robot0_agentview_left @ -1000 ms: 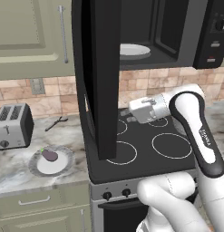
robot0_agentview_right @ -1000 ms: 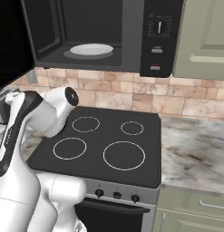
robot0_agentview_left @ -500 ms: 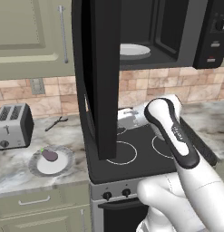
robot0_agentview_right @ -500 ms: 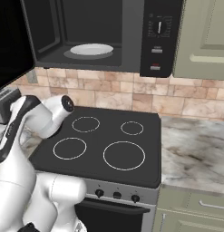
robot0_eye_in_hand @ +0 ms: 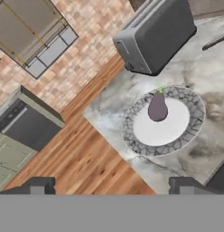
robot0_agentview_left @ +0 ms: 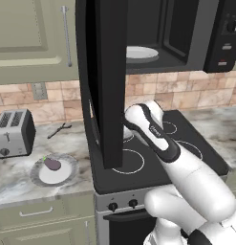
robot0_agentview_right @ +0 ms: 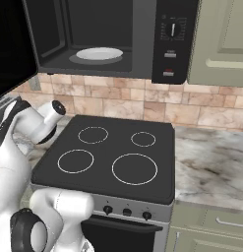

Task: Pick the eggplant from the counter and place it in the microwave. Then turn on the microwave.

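With its jaws wide apart and empty, the gripper [robot0_eye_in_hand: 111, 188] hangs to the right of the eggplant [robot0_agentview_left: 52, 164], which lies on a plate [robot0_agentview_left: 70, 168] on the tabletop [robot0_agentview_left: 24, 184], left of the stovetop [robot0_agentview_left: 153, 165].

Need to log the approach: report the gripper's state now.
Gripper: open, fingers wide apart and empty; the eggplant lies on its plate on the counter.

Arm [robot0_agentview_left: 186, 167]: rising from the lower right of the left base view, bending at a dark joint and reaching leftward. Gripper [robot0_eye_in_hand: 111, 185]: pointing leftward and somewhat down, two dark tips standing wide apart, holding nothing.
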